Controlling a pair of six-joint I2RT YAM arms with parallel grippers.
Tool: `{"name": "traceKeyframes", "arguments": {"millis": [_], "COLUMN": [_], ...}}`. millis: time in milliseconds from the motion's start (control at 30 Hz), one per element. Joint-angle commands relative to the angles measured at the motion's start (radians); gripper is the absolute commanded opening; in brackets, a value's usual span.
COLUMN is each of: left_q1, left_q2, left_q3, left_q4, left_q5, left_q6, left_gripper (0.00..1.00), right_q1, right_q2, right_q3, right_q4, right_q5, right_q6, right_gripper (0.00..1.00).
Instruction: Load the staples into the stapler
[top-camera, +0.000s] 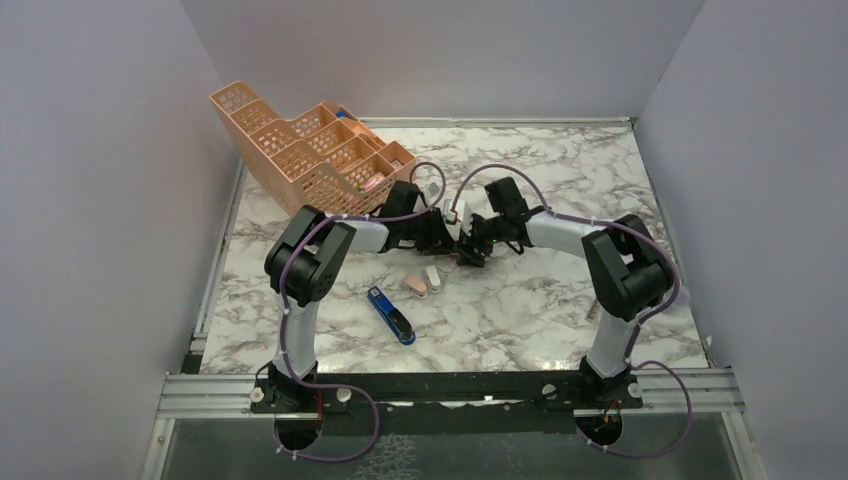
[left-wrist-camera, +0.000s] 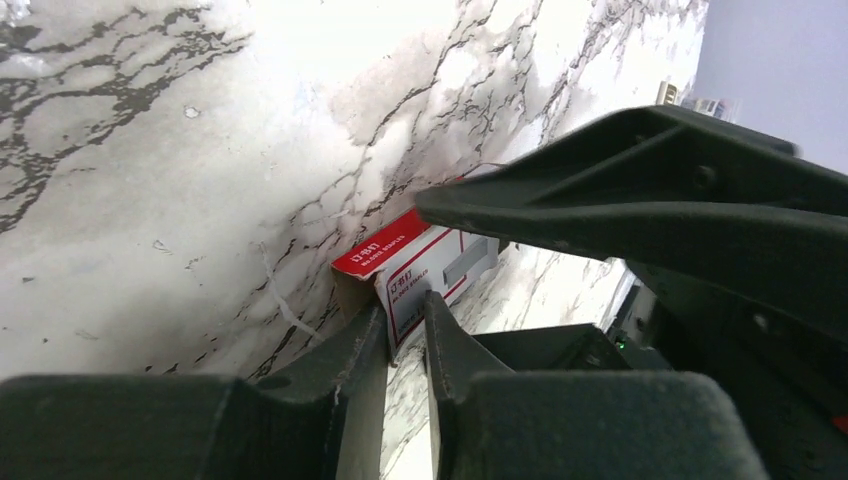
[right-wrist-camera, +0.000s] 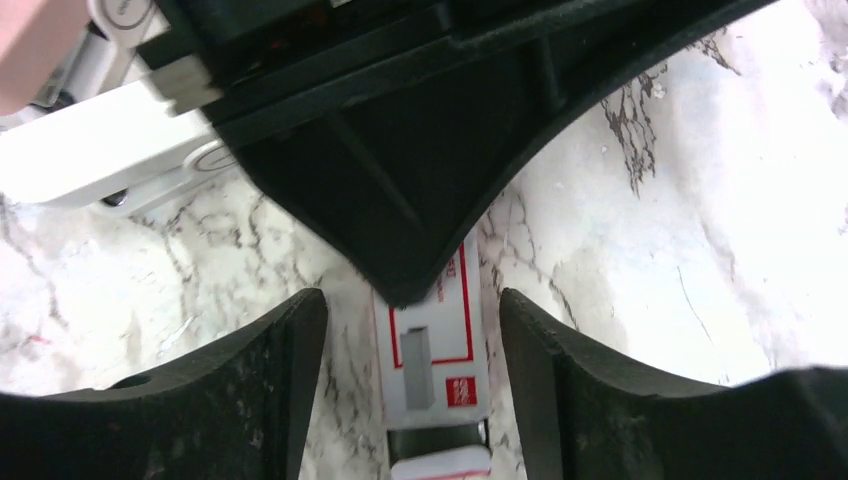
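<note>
Top external, stapler (top-camera: 390, 315): one, long axis upper left to lower right.
Pink block (top-camera: 413, 285): one.
White block (top-camera: 433, 276): one.
Left gripper (left-wrist-camera: 405, 315): clamped on red-and-white box (left-wrist-camera: 425, 262).
Right gripper (right-wrist-camera: 410, 300): fingers apart.

We look into a robotics lab test cell: plain lilac-grey walls (top-camera: 100, 150) box in a marble-patterned table (top-camera: 560, 165) on three sides, a black left arm (top-camera: 305, 265) and right arm (top-camera: 625, 270) trailing purple cables (top-camera: 480, 170) stand bolted by an aluminium rail (top-camera: 200, 397), with desk props, a peach mesh organiser (top-camera: 300, 150) and a blue stapler (top-camera: 390, 313)
</note>
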Motion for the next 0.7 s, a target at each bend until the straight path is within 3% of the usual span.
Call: {"name": "traceKeyframes", "arguments": {"millis": [0, 167, 233, 467, 567, 667], "left_q1": [-0.006, 0.003, 0.008, 0.014, 0.014, 0.015], "left_q2": [0.006, -0.010, -0.024, -0.059, -0.080, -0.090], "left_q3": [0.034, 0.029, 0.012, -0.027, -0.049, -0.066], "left_q4": [-0.071, -0.087, -0.072, -0.058, -0.061, -0.059], "left_q5": [-0.048, -0.039, -0.028, -0.072, -0.112, -0.125], "left_q6": [0.060, 0.065, 0.053, 0.039, 0.040, 0.042], "left_gripper": [0.22, 0.38, 0.43, 0.47, 0.47, 0.50], "right_q1": [-0.034, -0.057, -0.057, -0.057, -0.057, -0.057], "right_q2": [-0.128, -0.238, -0.288, -0.423, -0.422, -0.441], "right_q3": [-0.034, -0.027, -0.032, -0.099, -0.093, -0.154], "right_q4": [0.063, 0.015, -0.011, 0.050, 0.004, 0.081], "right_q5": [0.042, 0.097, 0.130, 0.358, 0.365, 0.362], "right_q6": [0.088, 0.265, 0.344, 0.793, 0.891, 0.951], "right_gripper": [0.70, 0.79, 0.94, 1.00, 1.00, 1.00]}}
